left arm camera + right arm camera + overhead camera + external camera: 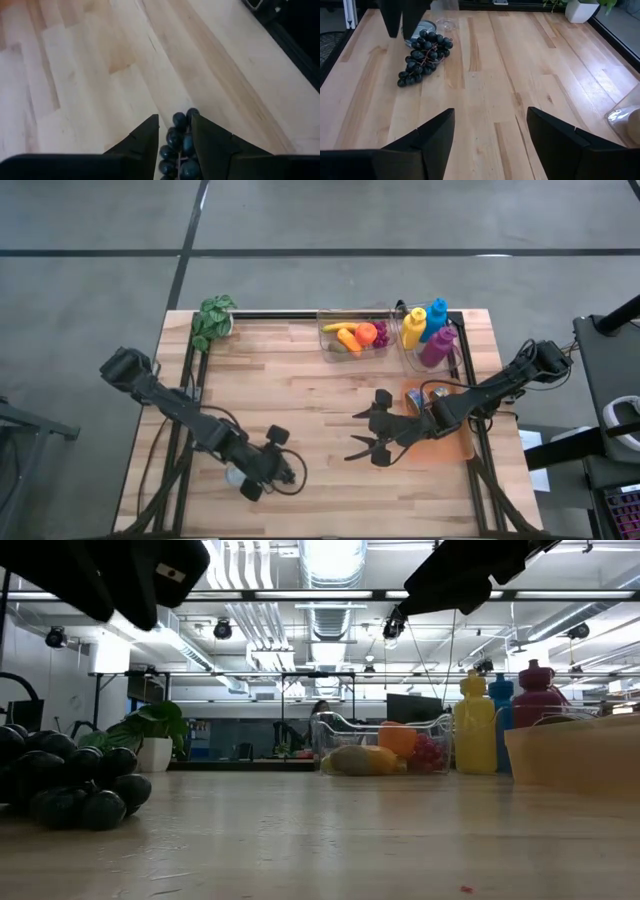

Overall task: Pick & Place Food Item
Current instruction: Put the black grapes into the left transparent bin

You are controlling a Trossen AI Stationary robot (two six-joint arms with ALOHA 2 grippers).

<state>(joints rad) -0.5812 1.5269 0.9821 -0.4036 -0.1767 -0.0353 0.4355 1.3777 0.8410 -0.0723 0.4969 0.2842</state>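
Observation:
A bunch of dark grapes (422, 57) lies on its side on the wooden table, near the front left; the low view shows the grapes (70, 780) resting on the boards. My left gripper (282, 472) hangs just above the bunch's upper end, pointing steeply down, open by a narrow gap. In its wrist view the grapes (179, 142) show between the two fingers, beyond their tips. I see no touch. My right gripper (358, 435) stands wide open over the table's middle, clear of everything, facing the grapes.
At the far edge stand a clear bin of toy fruit (355, 335), a clear bin of coloured bottles (430, 335) and a potted plant (213, 320). An orange tray (455, 445) lies under my right arm. A small clear dish (442, 24) sits beside the grapes.

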